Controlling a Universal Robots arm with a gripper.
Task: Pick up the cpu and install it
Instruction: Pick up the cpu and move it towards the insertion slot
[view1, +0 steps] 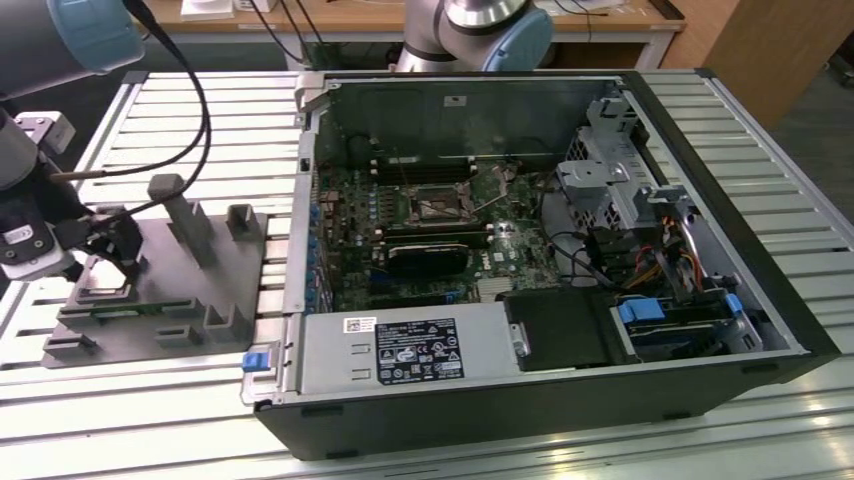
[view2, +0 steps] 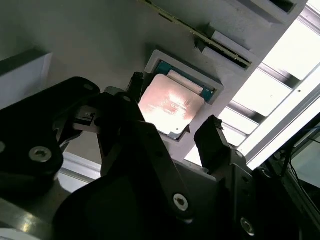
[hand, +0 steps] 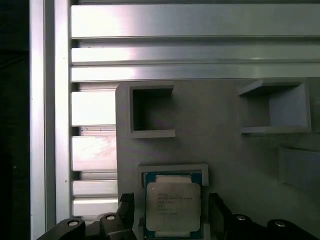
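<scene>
Between wide-open jaws of gripper (hand: 172, 221), cpu (hand: 173, 199) lies in tray (hand: 225, 135), ungripped; nothing done yet; pickup, install remaining.

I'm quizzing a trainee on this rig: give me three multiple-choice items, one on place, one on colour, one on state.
1. Where does the cpu lie? A in the board's socket; B in a recess of the grey tray; C on the table slats.
2. The circuit board is: A red; B white; C green.
3. The claw is: A open astride the cpu; B shut on it; C shut on a cable.
B, tray walls frame it; C, green in the exterior view; A, gaps flank the chip.
</scene>
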